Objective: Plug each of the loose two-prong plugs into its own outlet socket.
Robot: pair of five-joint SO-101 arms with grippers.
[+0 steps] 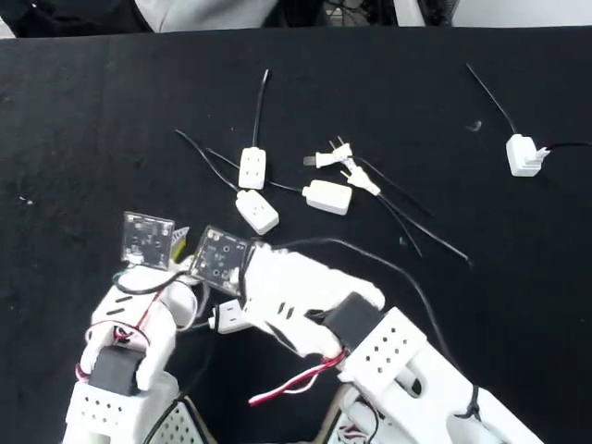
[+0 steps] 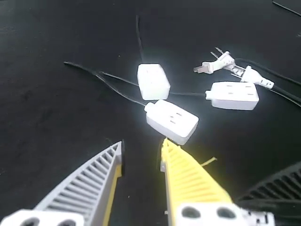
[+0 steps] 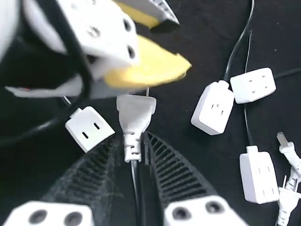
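Sockets, high view: three white blocks cluster mid-table. The near socket block (image 1: 257, 211) serves as landmark, with one block just beyond it and one just to its right.
Loose plugs, high view: two loose plugs (image 1: 344, 166) lie beyond and to the right of the landmark, still unplugged. A joined pair (image 1: 524, 155) sits well apart to its right and looks already mated.
Arms, high view: both arms crowd the robot's side of the landmark. The right arm (image 1: 305, 296) crosses over a fourth socket (image 1: 231, 316).
Left gripper, left wrist view: the left gripper (image 2: 141, 146) is spread and empty, with its tips just short of the near socket block (image 2: 171, 121). It is probably there to grasp the plug in the right gripper.
Right gripper, right wrist view: the right gripper (image 3: 133, 140) is clenched on the held plug (image 3: 135, 112) at its cord collar. This leaves the prongs free for insertion.
Target, right wrist view: the fourth socket (image 3: 89, 128) lies just beside the held plug with its slots facing up. The landmark (image 3: 212, 107) is farther off.
View difference: the right wrist view makes plain the grasp that the arm covers from above. The high view gives the layout across the whole table.
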